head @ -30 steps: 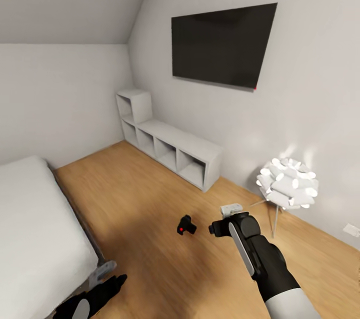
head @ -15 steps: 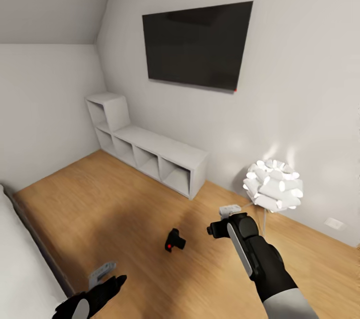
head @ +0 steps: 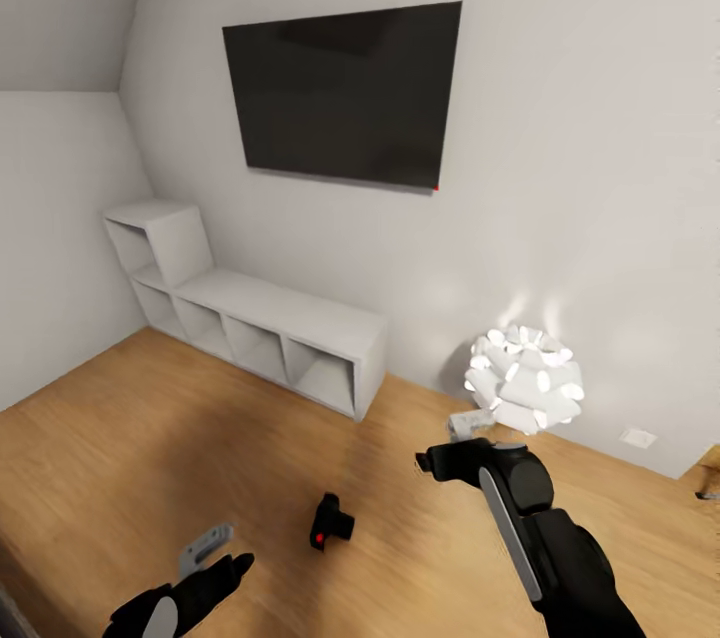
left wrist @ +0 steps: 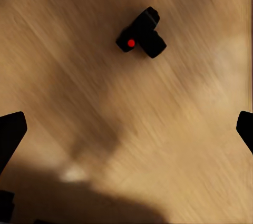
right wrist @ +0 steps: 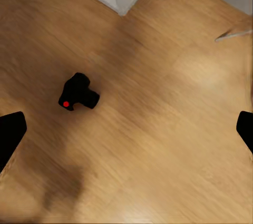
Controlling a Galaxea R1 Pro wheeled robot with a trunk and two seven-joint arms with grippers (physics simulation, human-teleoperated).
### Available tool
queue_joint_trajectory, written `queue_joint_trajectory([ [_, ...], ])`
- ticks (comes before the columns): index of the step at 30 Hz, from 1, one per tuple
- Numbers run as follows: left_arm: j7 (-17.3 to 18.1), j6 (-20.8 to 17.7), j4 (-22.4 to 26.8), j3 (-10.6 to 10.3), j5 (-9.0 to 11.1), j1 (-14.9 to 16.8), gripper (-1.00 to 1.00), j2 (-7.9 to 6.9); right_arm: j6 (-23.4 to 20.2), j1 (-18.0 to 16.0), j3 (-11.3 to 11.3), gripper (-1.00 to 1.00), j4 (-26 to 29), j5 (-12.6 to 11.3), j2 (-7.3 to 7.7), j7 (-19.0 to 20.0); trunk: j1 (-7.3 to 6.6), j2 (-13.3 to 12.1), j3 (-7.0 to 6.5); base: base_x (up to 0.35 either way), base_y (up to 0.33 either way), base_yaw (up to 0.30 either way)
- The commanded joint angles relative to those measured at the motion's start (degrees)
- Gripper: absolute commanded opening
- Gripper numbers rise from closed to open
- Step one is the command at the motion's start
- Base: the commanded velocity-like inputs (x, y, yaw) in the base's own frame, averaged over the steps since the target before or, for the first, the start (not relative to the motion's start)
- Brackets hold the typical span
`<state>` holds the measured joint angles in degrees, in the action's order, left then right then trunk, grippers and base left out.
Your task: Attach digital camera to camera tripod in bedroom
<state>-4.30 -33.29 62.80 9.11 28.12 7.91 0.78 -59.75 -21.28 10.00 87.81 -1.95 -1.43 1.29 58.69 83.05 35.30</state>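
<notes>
Black digital camera (head: 330,522) on floor | view panned right | both end effectors wide

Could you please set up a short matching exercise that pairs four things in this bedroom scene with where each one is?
Things:
1. digital camera
2. television
3. cube shelves
4. floor lamp

Places:
A. mounted on the wall
B. lying on the wood floor between the two arms
C. glowing beyond the right gripper
D. against the wall, below the screen

Pairs: 1-B, 2-A, 3-D, 4-C
</notes>
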Motion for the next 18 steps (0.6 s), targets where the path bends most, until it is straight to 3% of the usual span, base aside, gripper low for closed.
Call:
queue_joint_trajectory([
  [1,-0.44,-0.38,0.09,0.10,0.62,0.01,1.00,0.03,-0.25,0.19,0.03,1.00,1.07,-0.11,0.05,0.16,0.03,0.03,0.02,0.318,0.151,-0.273],
  [12,-0.84,-1.99,0.04,0.15,0.53,0.04,1.00,0.26,-0.25,0.69,0.26,1.00,4.50,-0.03,0.05,0.68,0.03,0.03,-0.30,0.251,0.115,-0.227],
  [18,-7.42,-5.86,0.18,0.49,2.66,0.10,1.00,0.81,-0.25,-0.75,-0.02,1.00,4.76,-0.12,-0.21,0.88,0.47,0.83,0.02,0.043,0.019,-0.048],
])
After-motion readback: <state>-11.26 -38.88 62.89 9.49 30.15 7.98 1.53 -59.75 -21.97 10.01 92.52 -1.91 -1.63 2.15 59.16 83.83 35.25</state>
